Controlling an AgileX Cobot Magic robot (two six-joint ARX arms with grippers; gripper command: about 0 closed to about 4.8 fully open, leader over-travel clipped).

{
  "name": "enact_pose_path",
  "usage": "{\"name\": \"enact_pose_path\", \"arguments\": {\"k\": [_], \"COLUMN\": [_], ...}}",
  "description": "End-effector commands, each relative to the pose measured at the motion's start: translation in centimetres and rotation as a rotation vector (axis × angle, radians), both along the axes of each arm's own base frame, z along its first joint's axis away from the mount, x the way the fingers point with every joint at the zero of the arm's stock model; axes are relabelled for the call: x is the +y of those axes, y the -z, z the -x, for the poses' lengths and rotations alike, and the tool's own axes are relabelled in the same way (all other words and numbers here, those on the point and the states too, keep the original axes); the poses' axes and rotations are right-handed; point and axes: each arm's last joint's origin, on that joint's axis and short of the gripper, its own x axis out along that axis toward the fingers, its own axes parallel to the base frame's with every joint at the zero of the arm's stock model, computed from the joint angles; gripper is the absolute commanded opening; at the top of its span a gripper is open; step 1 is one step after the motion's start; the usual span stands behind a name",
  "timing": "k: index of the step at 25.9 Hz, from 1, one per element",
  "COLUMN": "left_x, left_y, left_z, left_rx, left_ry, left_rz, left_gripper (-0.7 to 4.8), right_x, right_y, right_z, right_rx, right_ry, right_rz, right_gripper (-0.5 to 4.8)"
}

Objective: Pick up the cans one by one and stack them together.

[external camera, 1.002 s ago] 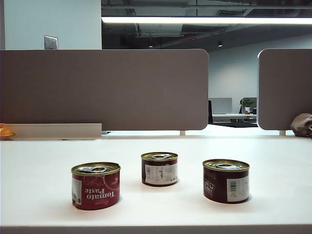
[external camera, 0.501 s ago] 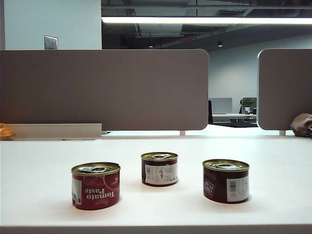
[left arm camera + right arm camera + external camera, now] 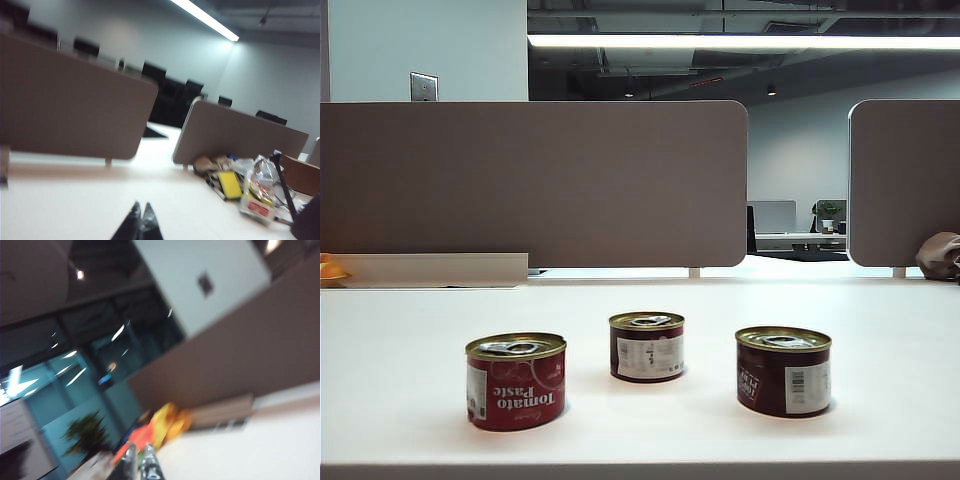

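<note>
The left pincer (image 3: 141, 220) shows in the left wrist view as two dark fingertips pressed together, clenched on nothing, above the bare white surface (image 3: 75, 200). The right pincer (image 3: 139, 460) appears in the blurred right wrist view with its tips nearly together and nothing between them. Neither pincer shows in the exterior view.

On the white surface (image 3: 400, 340) three cans stand upright and apart from one another: the red Tomato Paste can (image 3: 516, 381) nearest the front on the left, a dark maroon can (image 3: 647, 347) farther back in the middle, and a second maroon can (image 3: 783, 371) on the right. None is stacked.

Behind them stand grey divider panels (image 3: 535, 185), with an office room and a ceiling light strip (image 3: 740, 41) beyond. The left wrist view also shows a clutter of packets (image 3: 250, 185) by a panel.
</note>
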Motion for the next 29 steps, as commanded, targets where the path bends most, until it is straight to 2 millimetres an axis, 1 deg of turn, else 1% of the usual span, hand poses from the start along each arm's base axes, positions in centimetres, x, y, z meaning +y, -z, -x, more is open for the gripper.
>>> {"name": "enact_pose_path", "arguments": {"k": [1, 4, 5, 6, 7, 8, 11, 12, 15, 17, 19, 21, 23, 25, 26, 27, 28, 29], "left_x": [0.3, 1.0, 1.4, 1.6, 1.7, 1.6, 1.7, 1.8, 1.8, 1.7, 1.4, 1.0, 0.5, 0.0, -0.4, -0.7, -1.3, -1.7], "left_y": [-2.5, -4.8, -6.3, -6.9, -8.4, -9.0, -11.1, -12.5, -14.4, -15.3, -15.7, -15.6, -14.9, -13.6, -12.3, -11.5, -10.2, -9.3], "left_z": [1.5, 3.1, 4.1, 4.4, 4.8, 4.8, 4.2, 3.2, 1.0, -0.9, -3.0, -4.9, -7.0, -9.0, -10.5, -11.2, -12.2, -12.7], "left_rx": [-0.147, -0.241, -0.280, -0.290, -0.308, -0.315, -0.297, -0.238, -0.156, -0.096, -0.013, 0.083, 0.205, 0.326, 0.425, 0.492, 0.610, 0.680], "left_ry": [-0.140, -0.380, -0.548, -0.607, -0.687, -0.707, -0.762, -0.818, -0.819, -0.764, -0.640, -0.488, -0.302, -0.092, 0.052, 0.113, 0.168, 0.184], "left_rz": [-0.072, -0.064, -0.062, -0.082, -0.193, -0.250, -0.399, -0.439, -0.470, -0.496, -0.506, -0.505, -0.500, -0.501, -0.490, -0.485, -0.494, -0.514], "left_gripper": [-0.02, -0.02, -0.02, -0.02, -0.02, -0.02, -0.02, -0.03, -0.05, -0.05, -0.05, -0.05, -0.05, -0.05, -0.05, -0.05, -0.03, -0.02], "right_x": [-0.4, -0.7, -0.8, -0.8, -0.9, -0.9, -0.9, -1.0, -1.2, -1.3, -1.4, -1.4, -1.2, -0.6, 0.1, 0.7, 1.7, 2.5], "right_y": [-2.8, -5.4, -6.9, -7.5, -8.8, -9.4, -11.4, -12.8, -14.6, -15.7, -16.3, -16.8, -16.9, -16.6, -16.0, -15.5, -14.4, -13.6], "right_z": [1.0, 2.3, 3.3, 3.6, 4.1, 4.2, 4.0, 3.4, 1.9, 0.5, -0.9, -2.5, -3.9, -5.6, -7.0, -7.9, -9.2, -9.9], "right_rx": [-0.124, -0.195, -0.210, -0.213, -0.206, -0.205, -0.225, -0.221, -0.160, -0.083, 0.011, 0.073, 0.084, 0.102, 0.157, 0.207, 0.294, 0.341], "right_ry": [0.180, 0.359, 0.464, 0.497, 0.557, 0.574, 0.596, 0.600, 0.598, 0.537, 0.463, 0.387, 0.307, 0.166, 0.062, 0.012, -0.057, -0.093], "right_rz": [0.078, 0.180, 0.282, 0.335, 0.436, 0.469, 0.500, 0.547, 0.683, 0.759, 0.785, 0.818, 0.825, 0.819, 0.821, 0.832, 0.860, 0.889], "right_gripper": [0.33, 0.45, 0.52, 0.55, 0.55, 0.54, 0.54, 0.54, 0.54, 0.54, 0.54, 0.54, 0.54, 0.54, 0.54, 0.54, 0.54, 0.54]}}
